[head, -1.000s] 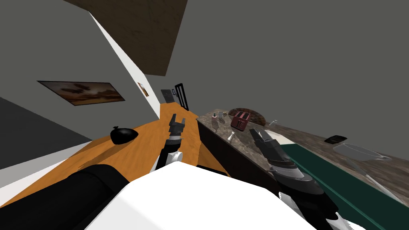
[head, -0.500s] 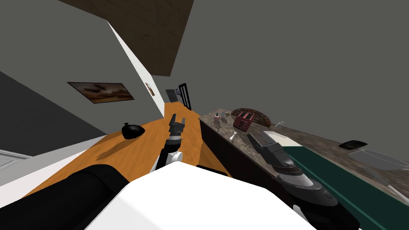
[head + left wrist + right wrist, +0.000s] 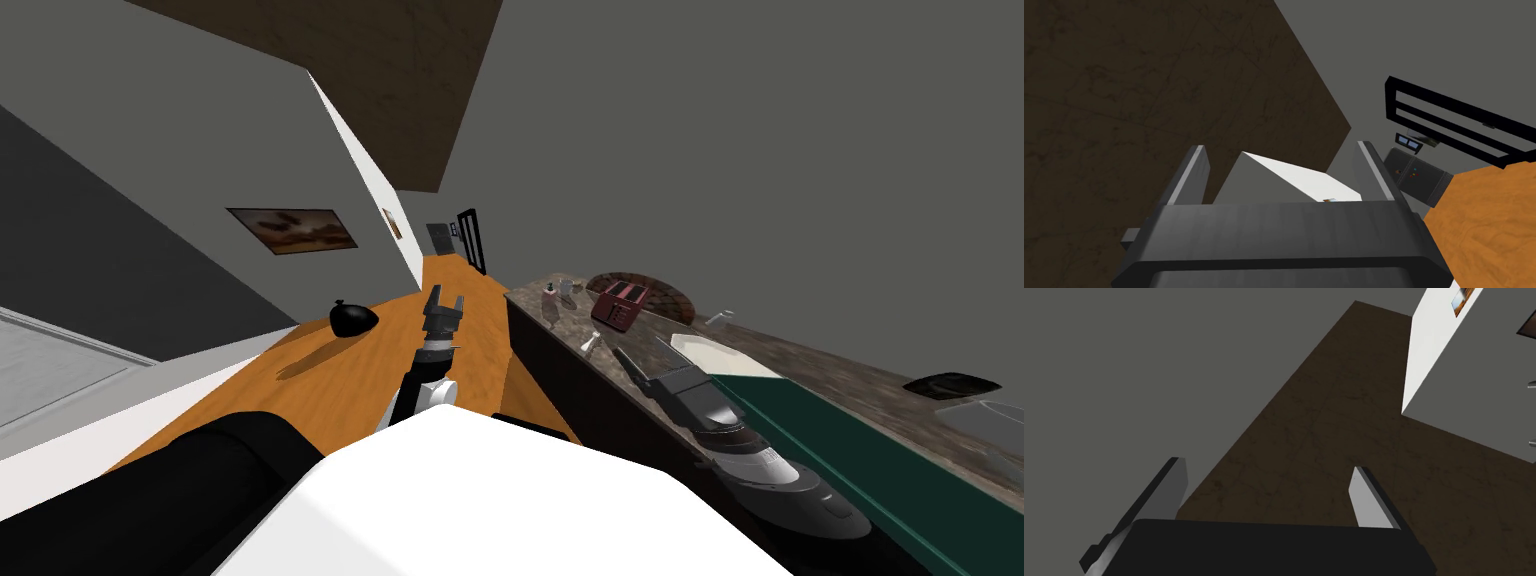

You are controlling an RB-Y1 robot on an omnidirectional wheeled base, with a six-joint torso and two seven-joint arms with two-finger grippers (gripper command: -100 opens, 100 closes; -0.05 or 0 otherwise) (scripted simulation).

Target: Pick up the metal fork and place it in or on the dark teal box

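Observation:
The dark teal box (image 3: 830,432) lies long and low on the brown stone counter (image 3: 800,365) to my right. A small grey item (image 3: 718,319) on the counter beyond it may be the fork; I cannot tell for sure. My right gripper (image 3: 645,352) hovers open over the counter's near edge, just short of the box, beside a white plate (image 3: 722,356). In the right wrist view the right gripper (image 3: 1266,464) holds nothing. My left gripper (image 3: 445,302) is held out over the orange floor, and the left wrist view shows the left gripper (image 3: 1280,146) open and holding nothing.
A red toaster (image 3: 620,304), small bottles (image 3: 552,297) and a white shaker (image 3: 593,342) stand further along the counter. A black tray (image 3: 952,384) and a clear bowl (image 3: 990,425) sit at far right. A black bag (image 3: 352,318) rests on the floor to the left.
The whole head view has shifted as I turned: the wall picture and black bag slid right. My right arm has sunk lower and nearer the counter edge. The left arm holds its pose.

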